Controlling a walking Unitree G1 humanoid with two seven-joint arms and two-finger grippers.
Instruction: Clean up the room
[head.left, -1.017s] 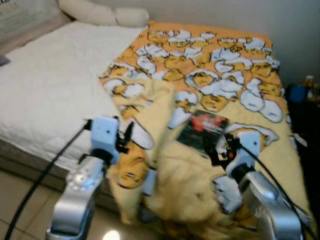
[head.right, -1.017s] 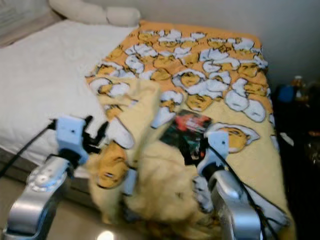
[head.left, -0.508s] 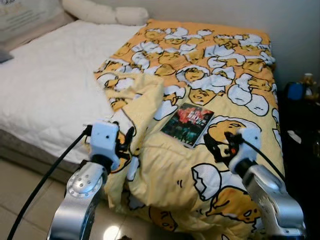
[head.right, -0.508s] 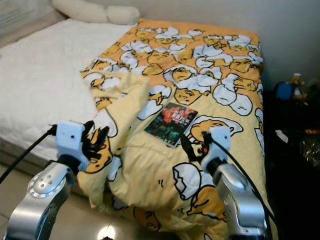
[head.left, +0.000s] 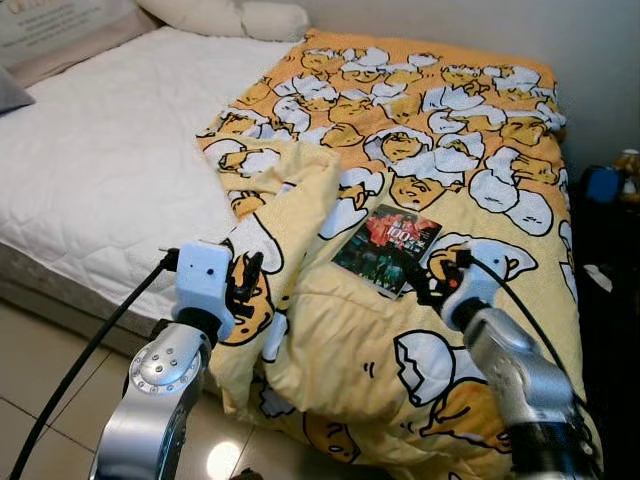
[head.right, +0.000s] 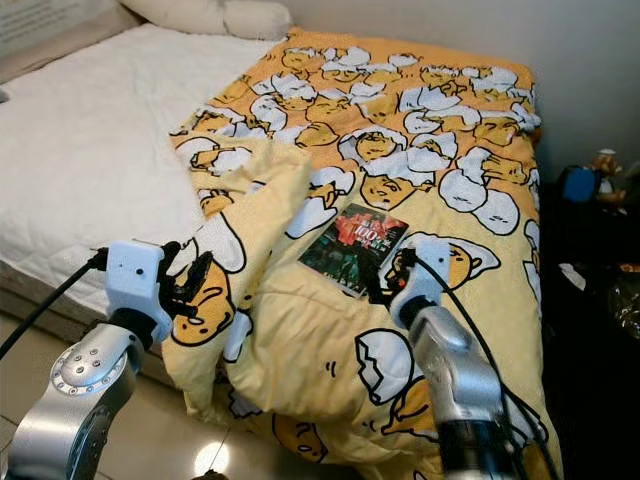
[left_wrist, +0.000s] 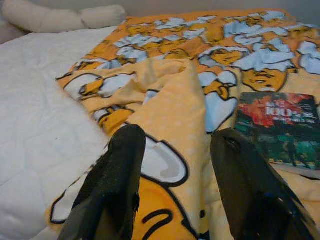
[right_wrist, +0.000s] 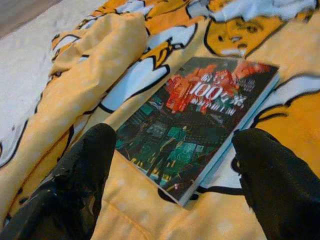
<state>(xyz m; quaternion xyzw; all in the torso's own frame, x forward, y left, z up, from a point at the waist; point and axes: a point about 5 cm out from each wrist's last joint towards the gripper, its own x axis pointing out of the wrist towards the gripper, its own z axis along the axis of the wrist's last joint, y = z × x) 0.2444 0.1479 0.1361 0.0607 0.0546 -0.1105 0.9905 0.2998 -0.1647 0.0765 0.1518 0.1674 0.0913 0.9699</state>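
The book lay uncollected on the rumpled blanket near the bed's foot edge. The right gripper was spread, unclenched, around its near end; the left gripper hung open over the bunched fold. Tidying appeared barely begun.

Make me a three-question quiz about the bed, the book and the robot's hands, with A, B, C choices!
1. Where is the book?
A. on the floor
B. on the blanket
C. on the pillow

2. What colour is the bare mattress?
A. white
B. blue
C. green

3. How are the fingers of the right gripper?
A. shut on the book
B. shut on the blanket
C. open

Answers:
1 B: the book lies flat on the yellow blanket with the egg cartoons.
2 A: the uncovered part of the mattress is white.
3 C: the right wrist view shows the two black fingers spread apart, with the book between and beyond them, not touched.
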